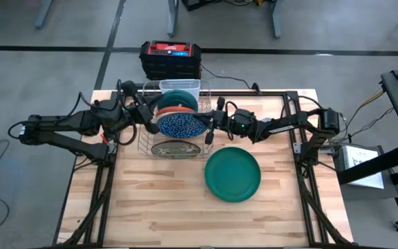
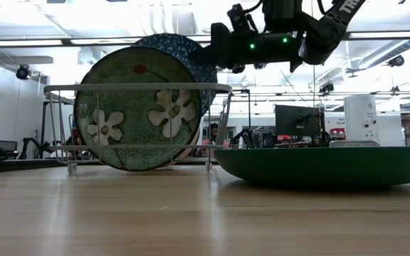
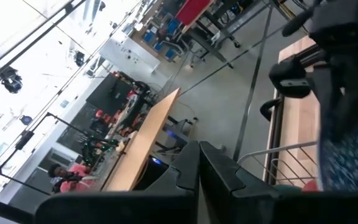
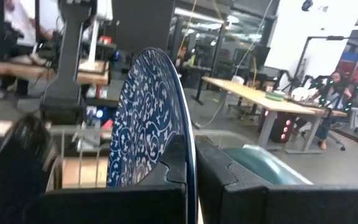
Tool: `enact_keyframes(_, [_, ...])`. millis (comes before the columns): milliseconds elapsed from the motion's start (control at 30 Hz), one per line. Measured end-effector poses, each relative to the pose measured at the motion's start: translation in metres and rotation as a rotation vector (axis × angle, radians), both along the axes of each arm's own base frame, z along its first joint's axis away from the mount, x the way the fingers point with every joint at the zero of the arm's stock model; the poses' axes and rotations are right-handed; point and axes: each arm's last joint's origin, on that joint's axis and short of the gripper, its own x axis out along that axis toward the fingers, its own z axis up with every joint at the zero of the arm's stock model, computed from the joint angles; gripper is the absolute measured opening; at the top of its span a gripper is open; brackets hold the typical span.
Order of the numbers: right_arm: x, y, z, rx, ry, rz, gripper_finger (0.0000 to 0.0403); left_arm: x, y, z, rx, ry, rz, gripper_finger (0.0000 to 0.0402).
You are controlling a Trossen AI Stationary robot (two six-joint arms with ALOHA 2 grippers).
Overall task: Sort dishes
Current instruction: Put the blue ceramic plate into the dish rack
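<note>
Right gripper (image 4: 190,165): fingers pinched onto the rim of the blue-and-white patterned plate (image 1: 178,124), holding it on edge over the wire rack (image 1: 146,142). The right wrist view shows the rim squeezed between both dark fingers.
Left gripper (image 1: 149,122): reaching in from the other side of the rack, right beside the same plate. Its fingers look pressed together with nothing between them, judging by the left wrist view.
Patterned plate: upright, raised above the top rail in the low view. It looks like it's either going into a slot or coming out; I can't tell which.
In the rack: a speckled green plate with white flowers (image 2: 137,114) stands on edge in the front slot. Behind the blue one sit an orange dish (image 1: 173,108) and a teal dish (image 1: 178,99), also upright.
On the table: one large dark green plate (image 1: 233,173) lies flat on the wood, just beside the rack's front right corner, untouched.
Progress: partway, by my read. Several dishes are racked, one is in hand, and the big green plate is yet to be dealt with.
Watch for: the tight gaps between racked dishes as that plate moves.
</note>
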Motion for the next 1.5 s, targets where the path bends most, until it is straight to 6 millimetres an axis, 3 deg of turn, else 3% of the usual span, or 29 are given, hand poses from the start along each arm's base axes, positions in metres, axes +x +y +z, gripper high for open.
enact_keyframes(600, [0.003, 0.003, -0.007, -0.027, 0.034, 0.021, 0.0, 0.0, 0.0, -0.001, -0.061, -0.048, 0.004, 0.0])
enact_keyframes(1500, [0.024, 0.002, -0.04, -0.086, -0.009, 0.051, 0.0, 0.0, 0.0, -0.006, -0.115, -0.041, 0.011, 0.0])
